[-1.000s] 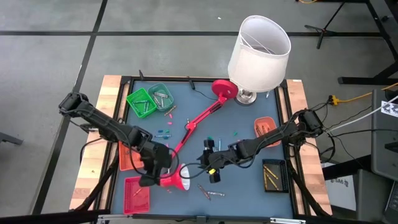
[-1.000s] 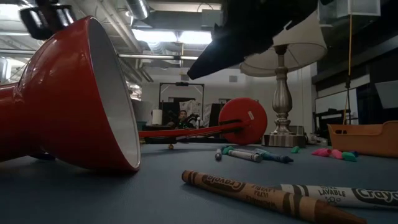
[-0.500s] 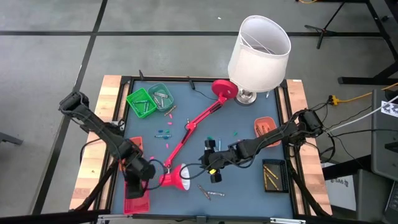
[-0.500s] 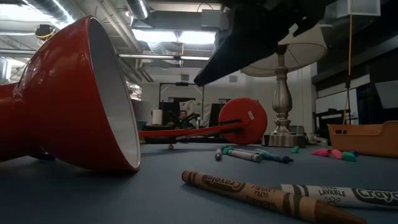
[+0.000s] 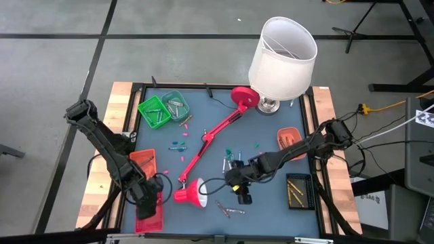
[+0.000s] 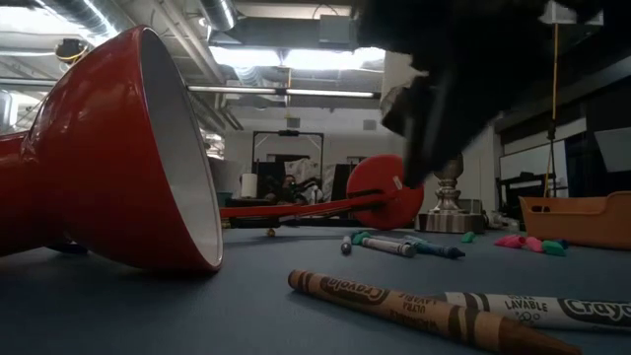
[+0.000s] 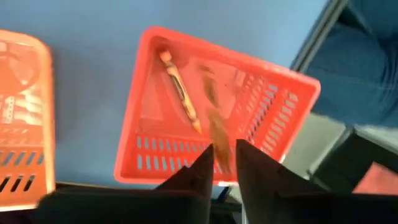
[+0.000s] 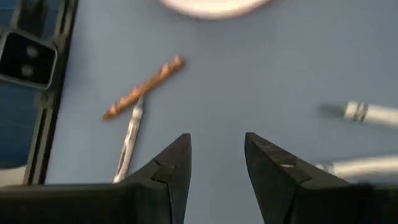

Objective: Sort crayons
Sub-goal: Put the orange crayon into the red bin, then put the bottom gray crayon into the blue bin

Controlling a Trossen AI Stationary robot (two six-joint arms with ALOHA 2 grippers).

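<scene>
My left gripper (image 5: 145, 195) hangs over the red basket (image 5: 153, 215) at the table's near left, fingers (image 7: 225, 167) a narrow gap apart. One tan crayon (image 7: 179, 92) lies in that basket. A second crayon (image 7: 214, 121) shows blurred, reaching from the gap out over the basket. My right gripper (image 5: 241, 194) stands open above the table's near middle, tipped down, nothing between its fingers (image 8: 217, 163). Just beyond it a brown crayon (image 8: 144, 87) and a pale crayon (image 8: 129, 142) lie flat on the blue mat. More crayons (image 5: 230, 153) lie loose at mid table. My left gripper points down into the red basket from above. The blurred crayon's near end (image 7: 221, 160) sits in the gap between the fingertips. Whether the fingers touch it, I cannot tell.
A toppled red desk lamp (image 5: 210, 139) lies slantwise across the mat, its head (image 5: 191, 194) between the two grippers. A white-shaded lamp (image 5: 281, 57) stands at the far right. Green baskets (image 5: 154, 112) sit far left, orange baskets (image 5: 142, 161) (image 5: 290, 139) at either side, a black one (image 5: 298, 190) near right.
My left gripper has swung away from the lamp head toward the table's near left corner, rolling as it went, and now hangs over the red basket. My right gripper has tipped downward and shifted a little toward the near edge, over the brown and pale crayons.
</scene>
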